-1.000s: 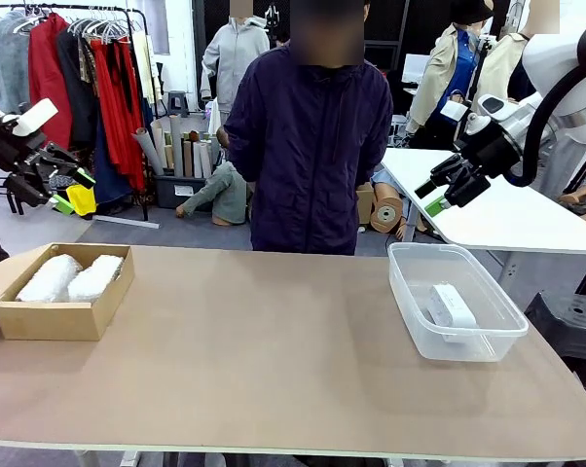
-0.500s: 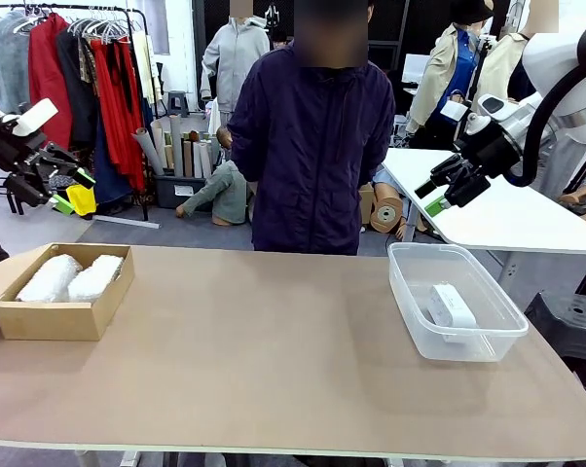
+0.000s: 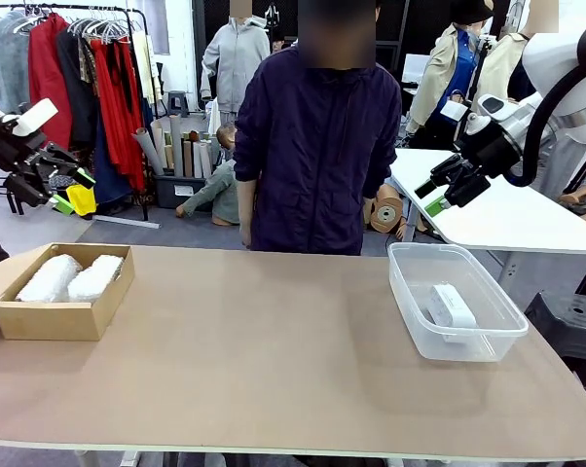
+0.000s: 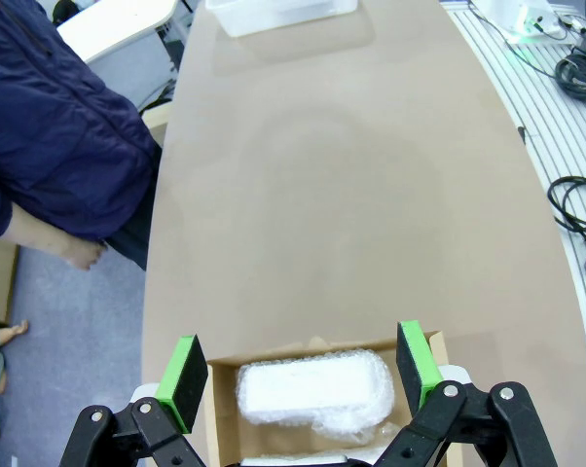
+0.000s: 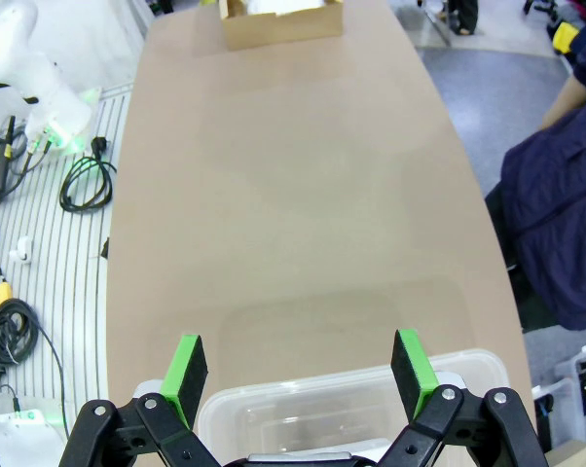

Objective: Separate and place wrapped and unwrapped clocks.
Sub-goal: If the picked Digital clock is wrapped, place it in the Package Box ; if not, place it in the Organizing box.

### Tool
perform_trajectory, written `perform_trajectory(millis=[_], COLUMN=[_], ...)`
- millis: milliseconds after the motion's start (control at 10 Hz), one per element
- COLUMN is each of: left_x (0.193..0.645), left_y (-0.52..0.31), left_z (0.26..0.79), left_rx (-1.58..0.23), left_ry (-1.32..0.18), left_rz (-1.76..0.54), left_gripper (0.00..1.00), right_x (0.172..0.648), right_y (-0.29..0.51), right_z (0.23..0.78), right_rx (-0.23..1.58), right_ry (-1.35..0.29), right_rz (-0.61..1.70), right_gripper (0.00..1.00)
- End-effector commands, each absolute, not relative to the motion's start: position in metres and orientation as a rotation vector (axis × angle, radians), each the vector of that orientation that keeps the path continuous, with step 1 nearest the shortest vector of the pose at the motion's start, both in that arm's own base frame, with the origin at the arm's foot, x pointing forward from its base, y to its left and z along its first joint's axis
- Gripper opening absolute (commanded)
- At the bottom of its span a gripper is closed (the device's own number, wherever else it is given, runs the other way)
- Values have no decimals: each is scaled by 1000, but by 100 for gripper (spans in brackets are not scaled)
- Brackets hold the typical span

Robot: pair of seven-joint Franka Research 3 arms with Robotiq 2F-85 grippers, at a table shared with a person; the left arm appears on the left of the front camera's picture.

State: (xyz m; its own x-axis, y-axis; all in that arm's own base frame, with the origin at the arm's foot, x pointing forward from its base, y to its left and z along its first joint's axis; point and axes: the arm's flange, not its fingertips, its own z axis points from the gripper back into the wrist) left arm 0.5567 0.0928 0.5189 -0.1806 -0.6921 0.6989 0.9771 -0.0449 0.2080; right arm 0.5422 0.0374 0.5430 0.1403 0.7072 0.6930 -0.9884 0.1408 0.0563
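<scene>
Two clocks in crinkly white bubble wrap [image 3: 69, 277] lie side by side in the shallow brown cardboard box [image 3: 50, 319] at the table's left end. Two wrapped bundles fill the box below my left gripper [image 4: 301, 362], which is open and empty. In the front view that left gripper [image 3: 64, 177] hangs high above the box. The bare white clock [image 3: 451, 305] lies in the clear plastic tub [image 3: 420, 326] at the right. My right gripper [image 3: 441, 191] is raised above the tub [image 5: 303, 409], open and empty [image 5: 298, 368].
A person in a dark blue jacket [image 3: 312, 146] stands at the far edge of the table, arms down. The wide tan tabletop [image 3: 264, 350] stretches between box and tub. A white side table [image 3: 497, 209] stands behind the right arm.
The person has shifted slightly to the right, and a hand now shows at their side. Both arms and all clocks stay where they were.
</scene>
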Motion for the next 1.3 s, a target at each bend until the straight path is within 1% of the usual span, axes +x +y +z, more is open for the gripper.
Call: perform_trajectory(millis=[0,1200], left_x=[555,555], left_y=[94,94], left_z=[520,520], left_rx=[-487,-487], left_ry=[-783,-783], left_rz=[-1615,-1615], left_gripper=[100,100], right_x=[542,542], right_y=[39,39], right_z=[546,546], right_rx=[587,587], right_ry=[-589,-589], right_rz=[1319,1319], right_gripper=[100,100])
